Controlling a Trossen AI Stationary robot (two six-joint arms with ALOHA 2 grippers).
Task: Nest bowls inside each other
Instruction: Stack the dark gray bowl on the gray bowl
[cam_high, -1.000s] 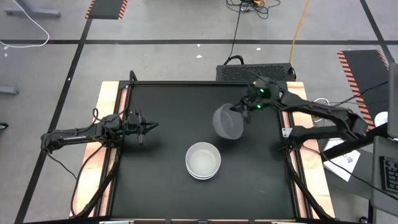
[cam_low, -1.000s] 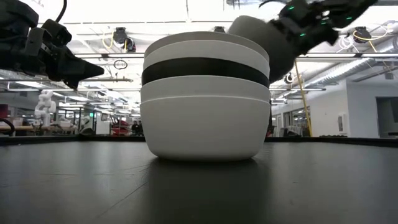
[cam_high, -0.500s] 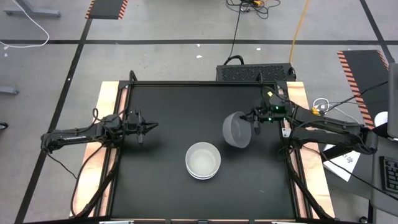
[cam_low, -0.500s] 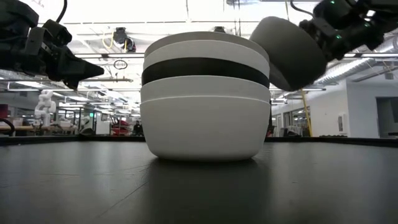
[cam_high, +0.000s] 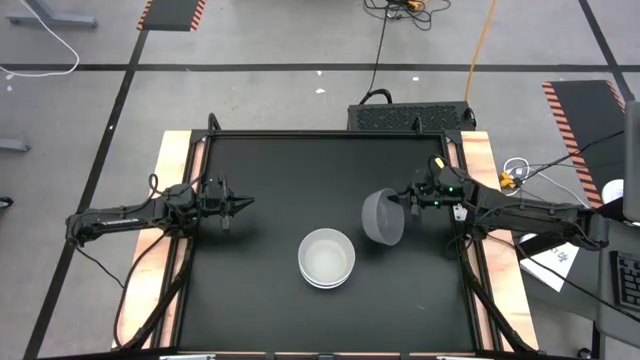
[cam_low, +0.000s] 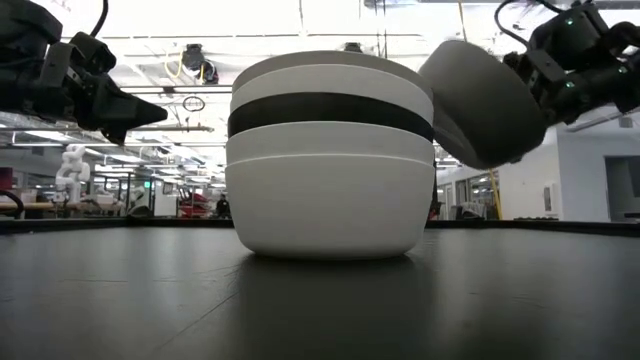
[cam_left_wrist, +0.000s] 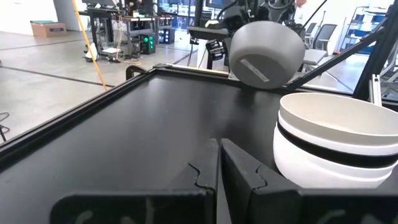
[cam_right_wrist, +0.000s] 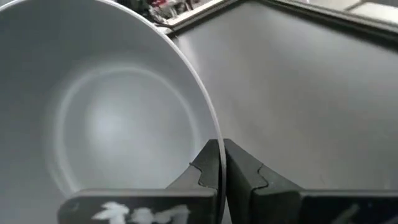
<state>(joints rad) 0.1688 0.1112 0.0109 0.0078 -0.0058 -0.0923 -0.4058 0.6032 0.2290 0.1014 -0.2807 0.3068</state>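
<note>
Only standing obstacle on the tabletop (cam_high: 260, 170): the bowl stack (cam_high: 327, 258), near the front, about centre. Bare surface all round it, rear half wide open. Grey bowl (cam_high: 382, 217) hangs tilted in the air just right of and behind the stack, pinched by its rim in the right gripper (cam_high: 412, 198); narrow gap between it and the stack. Left gripper (cam_high: 243, 203), fingers together, hovers over the left side, well apart from the stack, clear lane between.

Smooth matt plastic-looking grey bowl (cam_high: 382, 217); nested stack (cam_high: 327, 258) smooth, slightly glossy; table (cam_high: 270, 180) matt black, wooden edges.
</note>
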